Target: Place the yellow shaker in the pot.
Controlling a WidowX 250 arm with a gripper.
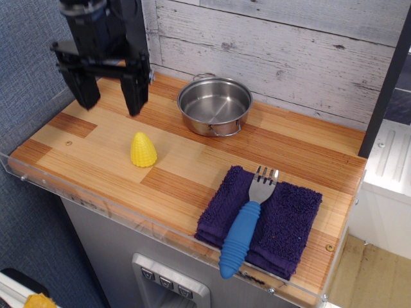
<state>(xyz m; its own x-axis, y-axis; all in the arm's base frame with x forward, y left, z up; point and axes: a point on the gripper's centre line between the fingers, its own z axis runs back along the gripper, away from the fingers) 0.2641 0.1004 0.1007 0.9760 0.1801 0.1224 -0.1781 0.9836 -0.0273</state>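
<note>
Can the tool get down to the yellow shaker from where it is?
Probably yes. The tool hangs open, up and to the left of the yellow shaker, which stands alone on bare wood with nothing over it.

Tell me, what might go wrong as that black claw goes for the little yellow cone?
The gripper hangs open, up and to the left of the yellow shaker, so it still has to line up; a poor approach could knock it over. The shaker tapers to a rounded tip, so it may slip out of the fingers. On the way to the pot, it could clip the rim or a wire handle and land outside.
</note>
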